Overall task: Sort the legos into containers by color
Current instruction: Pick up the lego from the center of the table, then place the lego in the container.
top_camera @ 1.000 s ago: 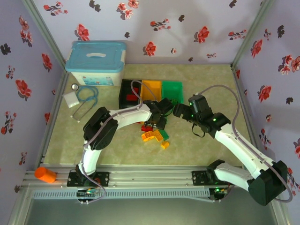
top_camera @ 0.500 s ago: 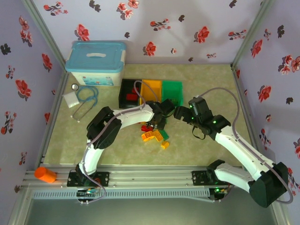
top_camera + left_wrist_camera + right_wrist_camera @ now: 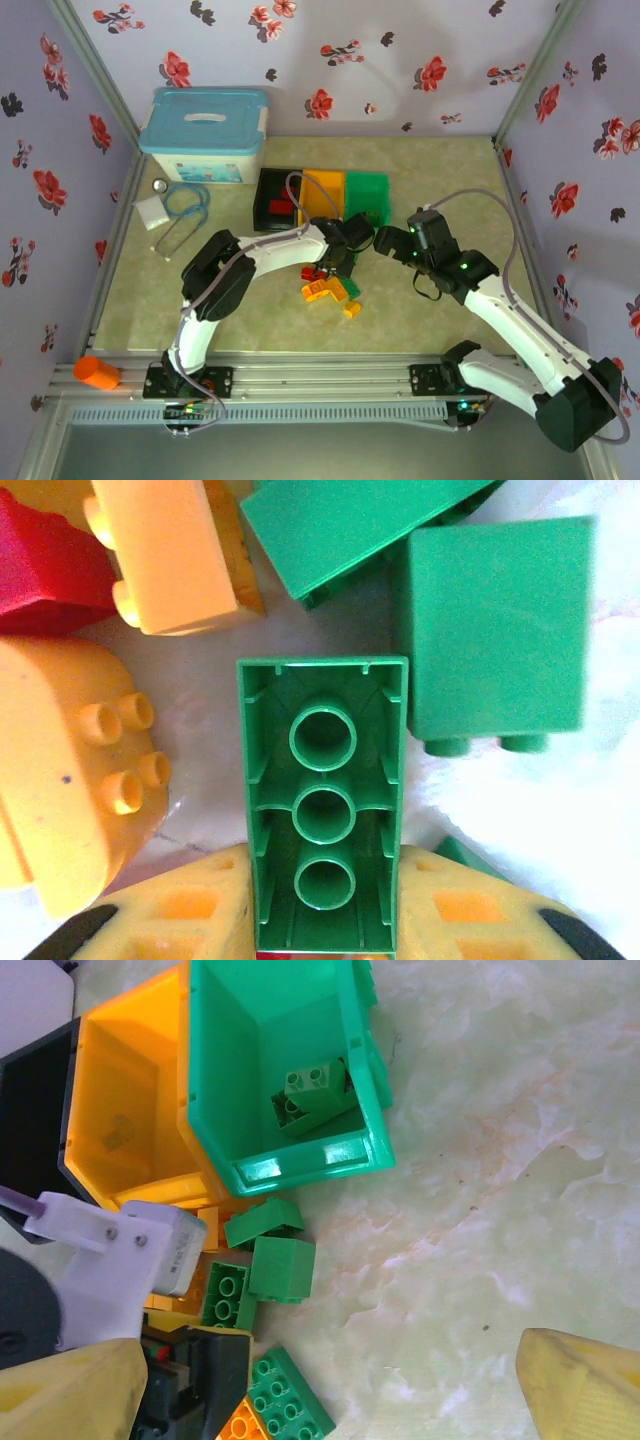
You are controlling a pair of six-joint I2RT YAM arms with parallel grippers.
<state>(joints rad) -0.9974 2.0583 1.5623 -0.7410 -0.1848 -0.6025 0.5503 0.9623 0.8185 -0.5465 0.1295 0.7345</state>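
The left gripper is clamping a green brick by its long sides, its yellow fingers pressing in from either side. The brick is showing its hollow underside to the wrist camera, with three round tubes in a row. Lying close around it on the tabletop are a yellow-orange brick, a red brick, a rounded yellow-orange piece and two more green bricks.

From above, this gripper is reaching down into the pile of legos, which is sitting just in front of the three bins. The black bin, the orange bin and the green bin are standing side by side, touching, in that order from left to right. Something red is lying in the black bin.

The right gripper is hovering just beside the left one, near the front of the green bin. Its jaws are standing wide apart with nothing between them; the yellow right fingers are framing bare tabletop and a few loose green bricks. In the right wrist view, the green bin is holding a couple of green bricks against its near wall.
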